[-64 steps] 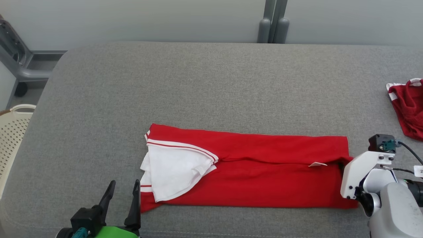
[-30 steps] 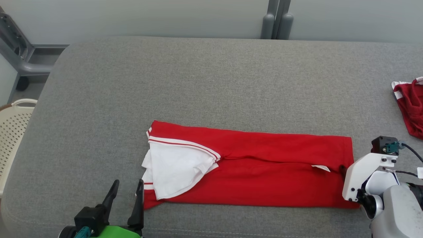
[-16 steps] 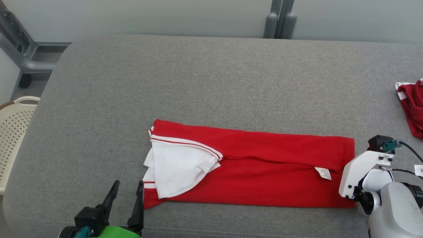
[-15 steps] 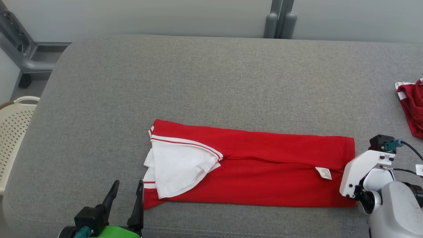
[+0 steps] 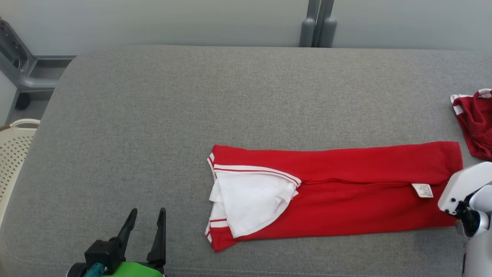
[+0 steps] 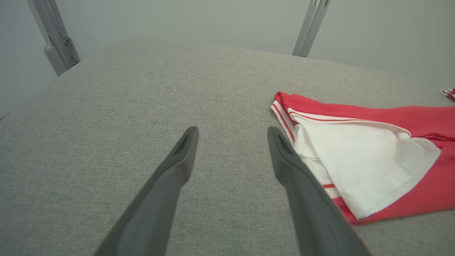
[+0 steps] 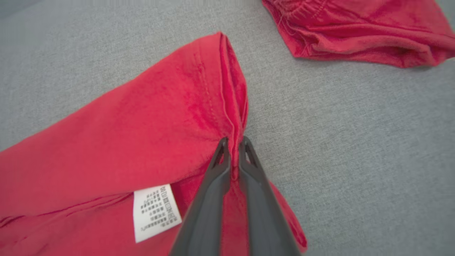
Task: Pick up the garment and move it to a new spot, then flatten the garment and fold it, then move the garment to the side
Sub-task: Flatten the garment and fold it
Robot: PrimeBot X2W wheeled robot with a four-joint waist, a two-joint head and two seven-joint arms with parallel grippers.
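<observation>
Garment (image 5: 357, 207) pinched at hem by right end effector (image 7: 233, 142); left end effector (image 5: 148, 211) released.

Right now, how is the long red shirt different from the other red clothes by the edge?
The long red shirt lies folded flat in a strip; the other red garment sits crumpled. The shirt is brighter, with a white part showing; the other looks darker. The right gripper pinches the shirt's end; nothing touches the other garment. Both lie on the grey cushion.
</observation>
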